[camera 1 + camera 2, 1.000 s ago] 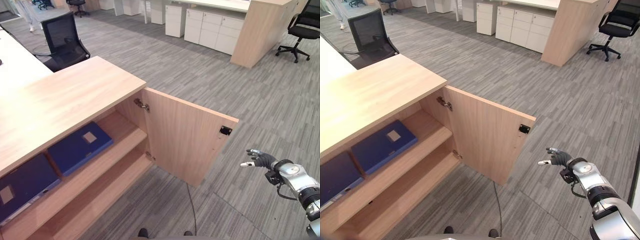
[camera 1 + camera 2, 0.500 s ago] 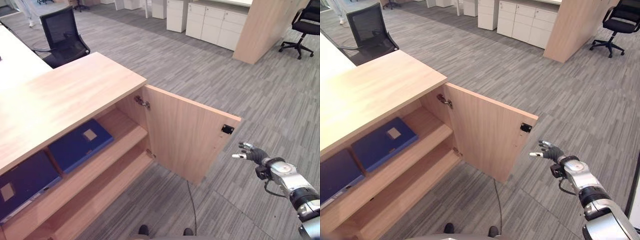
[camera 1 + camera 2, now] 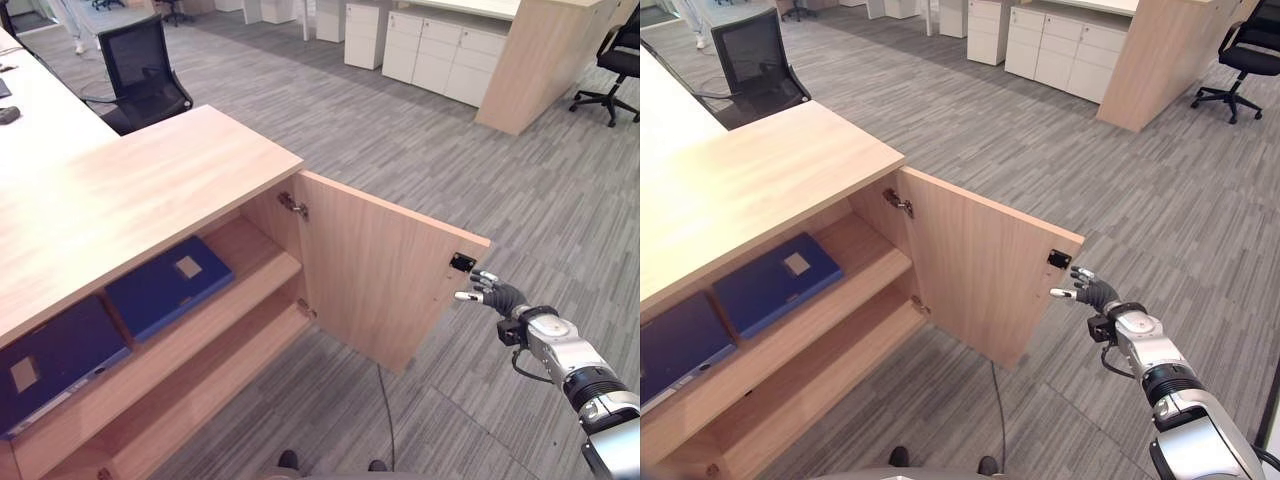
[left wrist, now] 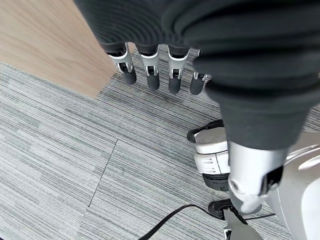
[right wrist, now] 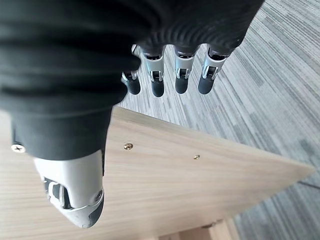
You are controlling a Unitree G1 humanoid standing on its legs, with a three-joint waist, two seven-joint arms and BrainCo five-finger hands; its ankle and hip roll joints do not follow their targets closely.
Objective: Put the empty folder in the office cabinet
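Floor: grey striped carpet tiles (image 3: 420, 160), open office.
Bkgd: white drawer units (image 3: 440, 55) far side, w/ wood end panel (image 3: 525, 60); black office chairs at upper left (image 3: 150, 70) and upper right (image 3: 620, 60).
Cabinet: light wood office cabinet (image 3: 130, 190), long flat top, front open, two shelves showing.
Door: cabinet door (image 3: 385, 265) swung out wide on hinges, small black catch (image 3: 462, 263) near its free upper corner.
Folders: two blue folders flat on upper shelf, side by side. One folder (image 3: 168, 285) nearer door side, pale label square on cover. 2nd folder (image 3: 50, 365) further left, also labelled. Can't tell which is the empty one.
Lower shelf: bare wood (image 3: 200, 385).
R hand: right hand (image 3: 490, 293) just beside door's free edge, level w/ the catch; fingers straight and spread apart, holding nothing. Can't tell if tips touch the door. R wrist view: fingers (image 5: 180, 82) extended past the door's edge, thumb (image 5: 75, 200) over the panel.
L hand: left hand (image 4: 150, 60) hangs over carpet beside a wood panel corner, fingers straight, relaxed, nothing in it.
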